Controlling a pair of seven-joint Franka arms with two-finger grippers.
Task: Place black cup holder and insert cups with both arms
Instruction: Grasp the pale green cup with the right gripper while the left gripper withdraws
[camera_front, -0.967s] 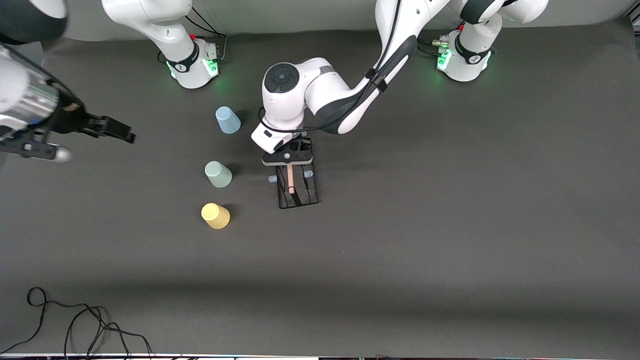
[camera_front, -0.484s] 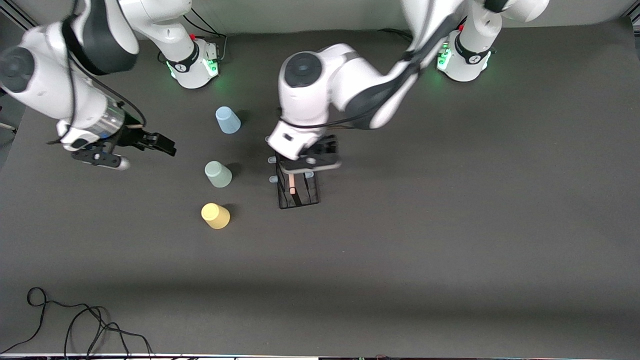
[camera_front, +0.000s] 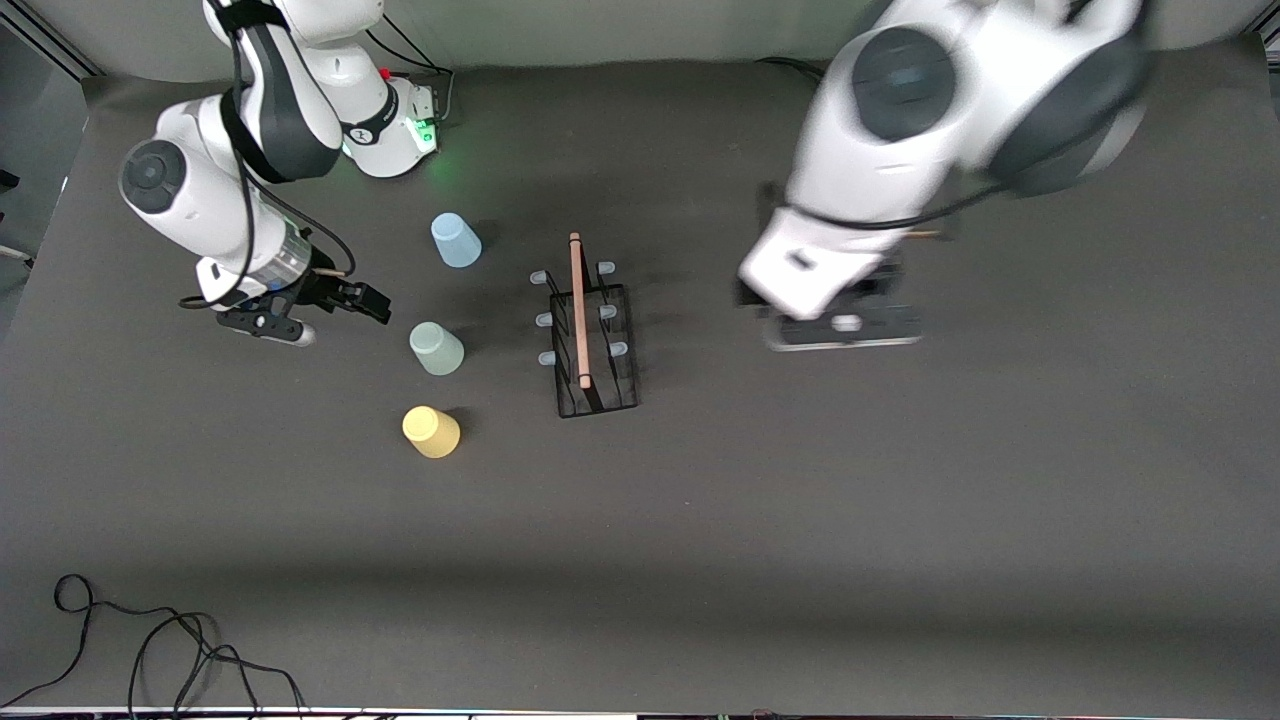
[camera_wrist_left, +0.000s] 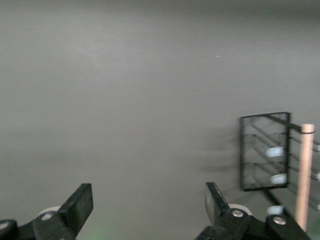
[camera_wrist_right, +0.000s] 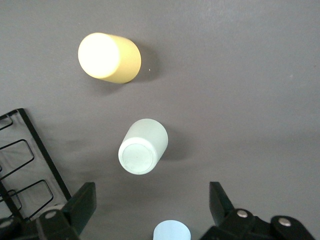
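The black wire cup holder (camera_front: 590, 335), with a wooden rod handle and pale blue peg tips, stands on the matte grey table (camera_front: 900, 520). The left gripper (camera_wrist_left: 149, 210) hangs beside it, jaws wide and empty. The right gripper (camera_wrist_right: 152, 212), jaws wide, hovers by the smooth tapered pale green cup (camera_wrist_right: 143, 146), between the yellow cup (camera_wrist_right: 108, 57) and the light blue cup (camera_wrist_right: 171, 231).

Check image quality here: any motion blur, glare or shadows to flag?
Front view: left arm and left gripper smeared by motion; right gripper, black cup holder and cups sharp, with soft shadows. Right wrist view: yellow cup has its base blown out by glare; pale green cup crisp. Left wrist view: table evenly lit, soft.
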